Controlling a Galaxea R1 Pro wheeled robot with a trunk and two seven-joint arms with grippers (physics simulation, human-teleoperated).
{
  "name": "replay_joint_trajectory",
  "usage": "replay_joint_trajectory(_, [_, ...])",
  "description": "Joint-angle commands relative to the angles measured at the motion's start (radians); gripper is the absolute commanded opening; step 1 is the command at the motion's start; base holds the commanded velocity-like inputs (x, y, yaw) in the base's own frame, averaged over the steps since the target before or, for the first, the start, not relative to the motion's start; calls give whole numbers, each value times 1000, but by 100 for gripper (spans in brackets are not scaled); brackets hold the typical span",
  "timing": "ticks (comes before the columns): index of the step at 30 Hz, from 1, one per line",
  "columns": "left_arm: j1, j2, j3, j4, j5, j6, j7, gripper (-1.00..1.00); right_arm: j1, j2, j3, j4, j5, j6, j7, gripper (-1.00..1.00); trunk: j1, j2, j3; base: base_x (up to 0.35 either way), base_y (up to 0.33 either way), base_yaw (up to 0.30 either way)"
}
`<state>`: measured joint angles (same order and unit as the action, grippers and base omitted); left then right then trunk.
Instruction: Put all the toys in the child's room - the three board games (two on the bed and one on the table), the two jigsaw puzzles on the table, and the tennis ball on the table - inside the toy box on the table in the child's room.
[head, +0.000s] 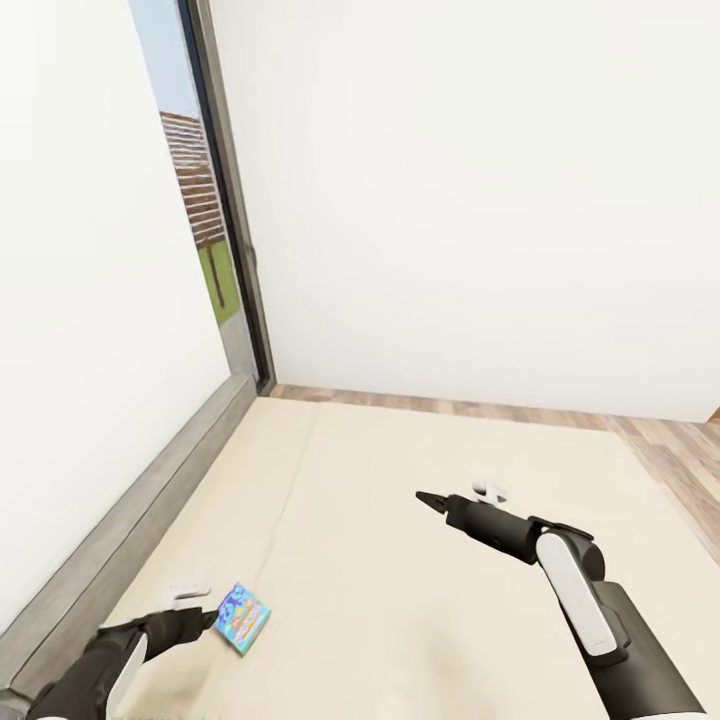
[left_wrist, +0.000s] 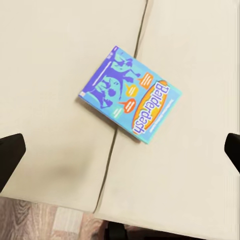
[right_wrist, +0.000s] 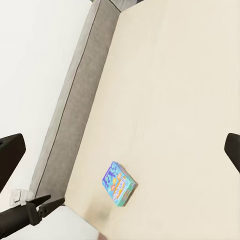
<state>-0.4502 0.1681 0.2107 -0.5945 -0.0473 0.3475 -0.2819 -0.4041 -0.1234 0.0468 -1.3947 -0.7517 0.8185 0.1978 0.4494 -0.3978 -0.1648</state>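
Beige mattress of the bed (head: 420, 520) stretches before us, a small blue board game (head: 242, 618) lying flat across its centre seam near the grey headboard (head: 130, 500). Our left gripper (head: 212, 620) hangs beside the box, fingers spread. Our right gripper (head: 432, 500) hovers apart over mid-mattress, fingers likewise spread.
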Motion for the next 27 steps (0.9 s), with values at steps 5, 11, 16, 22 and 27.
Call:
replay_joint_trajectory(5, [-1, -21, 5, -30, -5, 6, -8, 100, -1, 0, -1, -4, 4, 3, 33, 100, 1, -2, -10, 0, 0, 84])
replay_joint_trajectory(11, [-1, -27, 4, -123, -5, 27, -11, 100, -1, 1, 0, -5, 5, 1, 51, 100, 1, -2, -20, 0, 0, 84])
replay_joint_trajectory(16, [-1, -27, 5, -155, -6, 53, -10, 100, -1, 0, -4, -5, 5, -2, 56, 100, 1, -2, -29, 0, 0, 84])
replay_joint_trajectory(22, [-1, -25, 5, -157, -8, 62, -13, 100, -1, 0, -18, -6, 5, -2, 61, 100, 1, -2, -38, 0, 0, 84])
replay_joint_trajectory(27, [-1, -27, 4, -157, -8, 65, -11, 100, -1, 2, -19, -5, 5, -3, 62, 100, 1, -2, -47, 0, 0, 84])
